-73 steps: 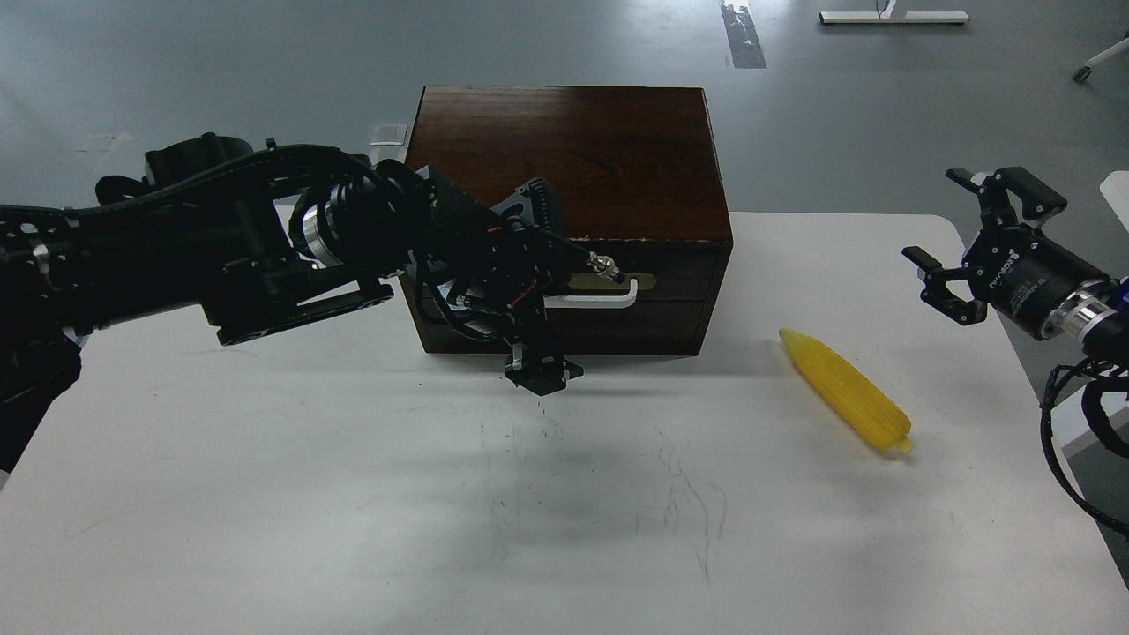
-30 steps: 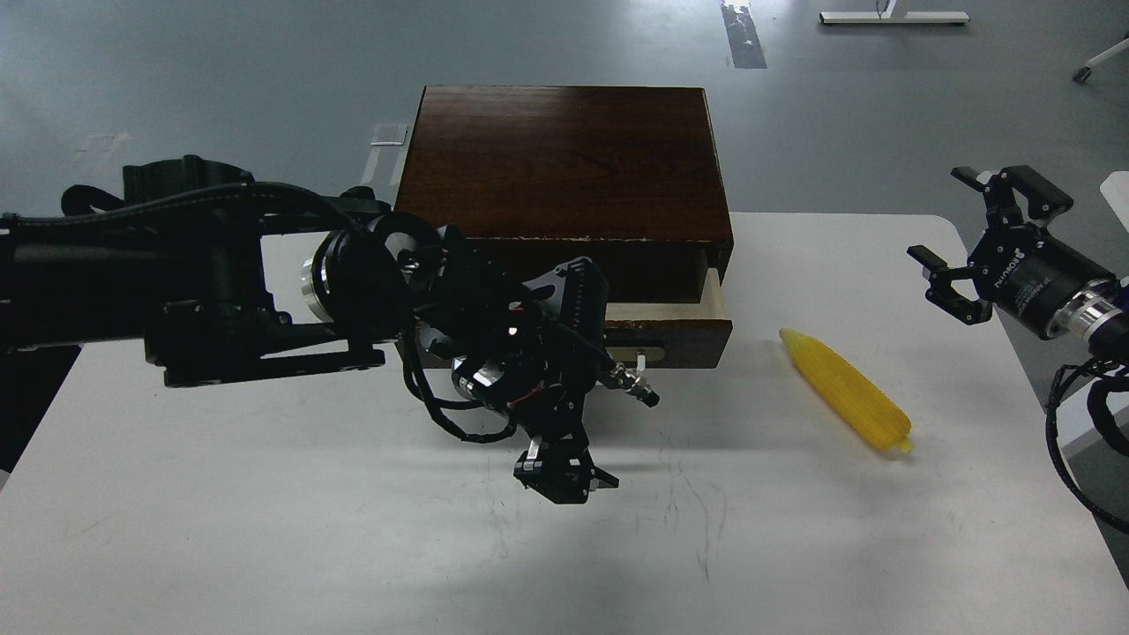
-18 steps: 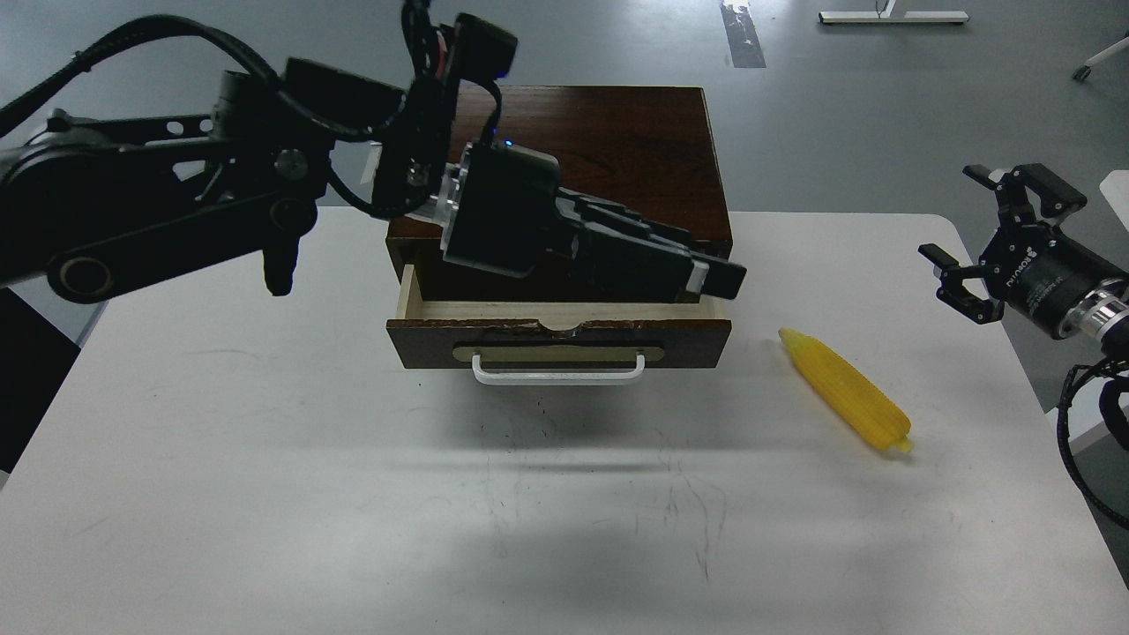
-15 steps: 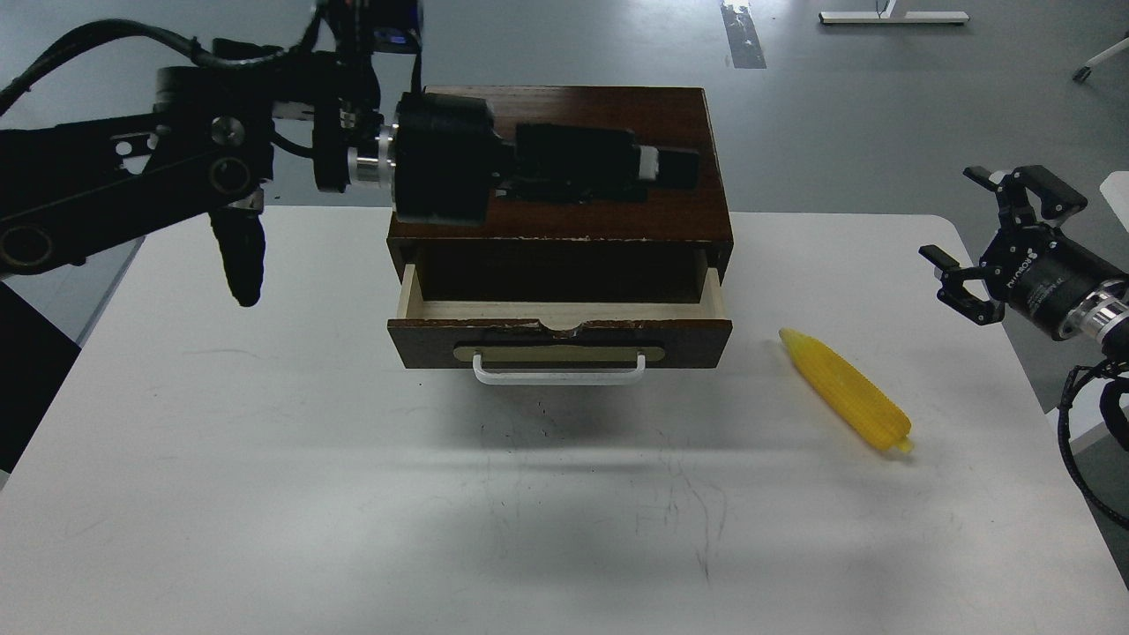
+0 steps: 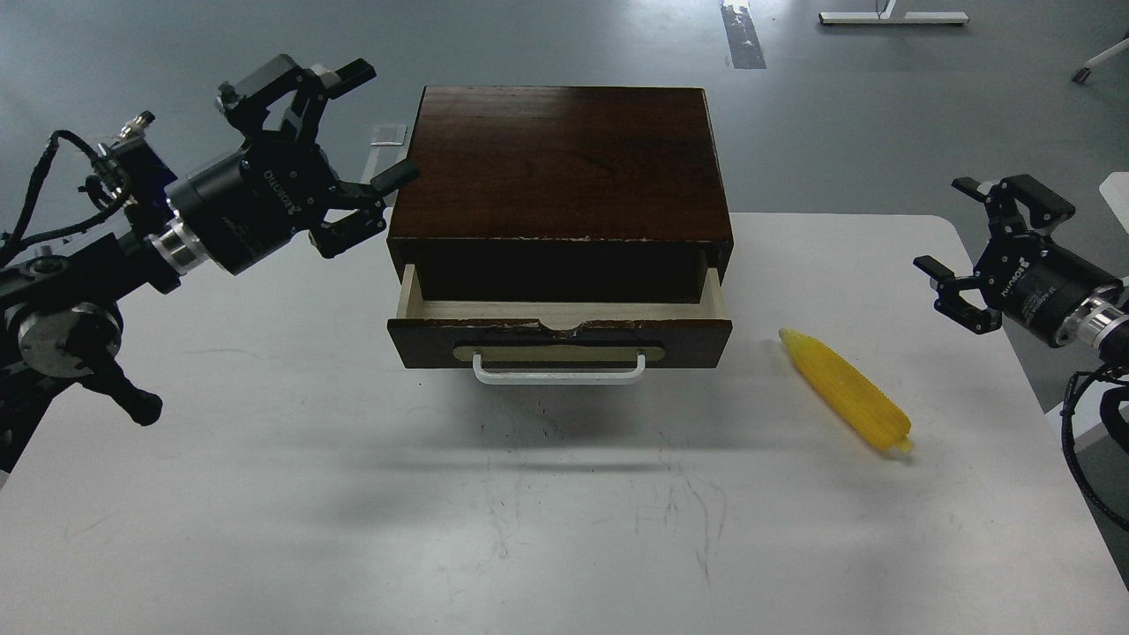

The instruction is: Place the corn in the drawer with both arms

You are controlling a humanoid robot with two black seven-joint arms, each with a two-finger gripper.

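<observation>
Corn lies nearer the right arm, drawer stands open

Corn [image 5: 848, 389] rests on the white tabletop [image 5: 353, 494], to the right of the drawer [image 5: 559, 328] and apart from it. Its long axis runs diagonally, the tapered tip pointing up-left toward the drawer's right corner and the blunt end down-right toward the tabletop edge. The right end effector [image 5: 968, 255] hovers above the tabletop's right edge, up and to the right of the corn, fingers spread and holding nothing. It is clearly the closer one, so the pick likely falls to it, with the fingers needing to close across the cob's width.

The left end effector [image 5: 356, 128] is raised beside the cabinet's left rear corner, fingers also spread and empty, well away from the corn.

The drawer is pulled partway out, its pale inner walls showing. Its floor is partly hidden behind the front panel, so I cannot tell whether anything lies inside. The right arm is cut off at the frame edge.
</observation>
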